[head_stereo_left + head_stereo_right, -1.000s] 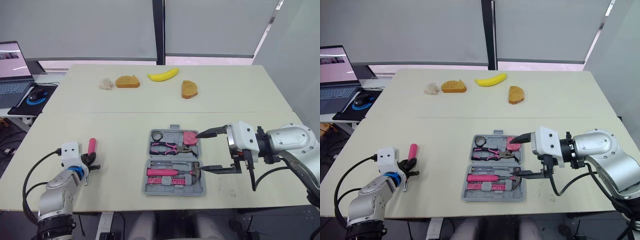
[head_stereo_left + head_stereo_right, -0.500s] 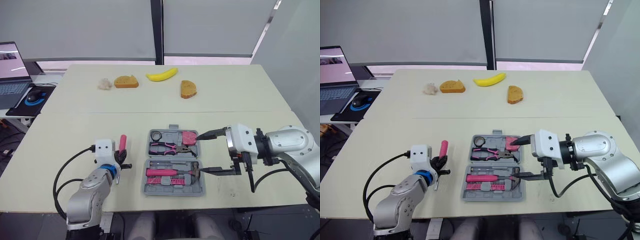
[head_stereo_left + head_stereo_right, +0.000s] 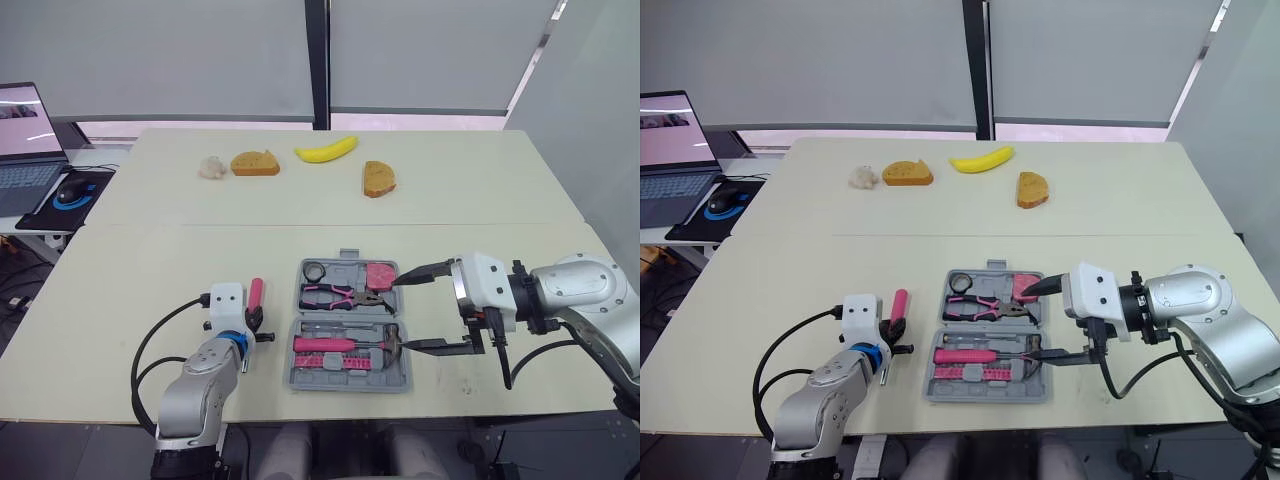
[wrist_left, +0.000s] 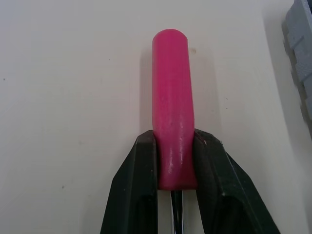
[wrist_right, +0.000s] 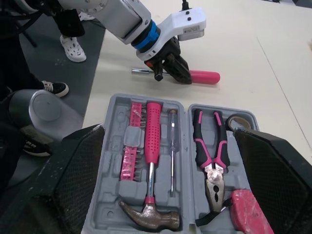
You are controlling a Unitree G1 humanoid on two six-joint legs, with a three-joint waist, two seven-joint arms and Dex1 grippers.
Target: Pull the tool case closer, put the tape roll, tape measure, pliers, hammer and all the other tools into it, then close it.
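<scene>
1. Screwdriver [image 4: 171, 97] sits clamped by its pink handle in your left gripper [image 4: 174, 146], just left of the open tool case [image 3: 349, 383].
2. Your right gripper [image 3: 400, 315] hangs spread wide at the case's right edge.

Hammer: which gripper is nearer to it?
Right. The right gripper, open, sits at the right edge of the case, beside the head of the hammer; the left gripper is left of the case, holding a screwdriver.
</scene>
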